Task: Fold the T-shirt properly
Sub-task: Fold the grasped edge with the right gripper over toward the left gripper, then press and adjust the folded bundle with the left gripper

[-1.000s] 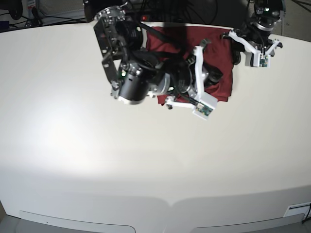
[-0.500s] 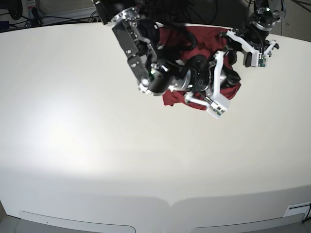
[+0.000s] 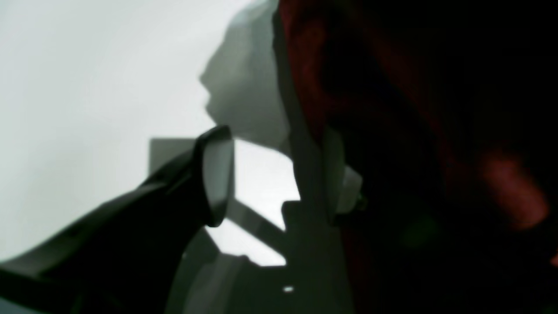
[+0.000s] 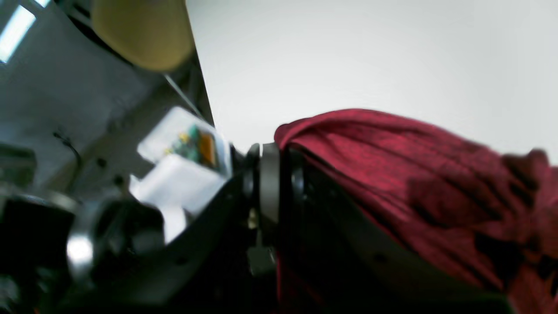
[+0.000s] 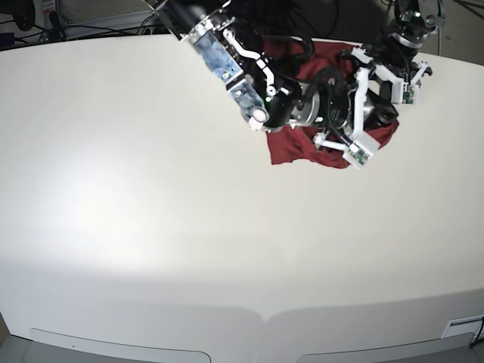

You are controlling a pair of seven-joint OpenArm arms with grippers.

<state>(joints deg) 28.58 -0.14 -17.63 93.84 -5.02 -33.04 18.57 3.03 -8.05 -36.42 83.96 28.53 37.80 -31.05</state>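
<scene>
The maroon T-shirt (image 5: pixel 291 145) lies bunched at the back right of the white table (image 5: pixel 151 197). My right gripper (image 5: pixel 374 119) reaches in from the back left and sits in the cloth, shut on the T-shirt. In the right wrist view the shirt (image 4: pixel 392 165) is gathered against the dark jaws, which stay in sight. My left gripper (image 5: pixel 387 74) hovers at the shirt's back right corner. In the left wrist view it (image 3: pixel 274 174) is open, with bare table between its fingers (image 3: pixel 216 174) and the shirt (image 3: pixel 305 65) just to its right.
The two arms are close together over the shirt's right side. Cables and equipment (image 5: pixel 91 23) stand behind the table's back edge. The table's front edge (image 5: pixel 265 314) curves across the bottom of the base view.
My right arm has swung to the right, and the shirt has moved right with it and bunched up more. The left gripper has stayed near the back right corner.
</scene>
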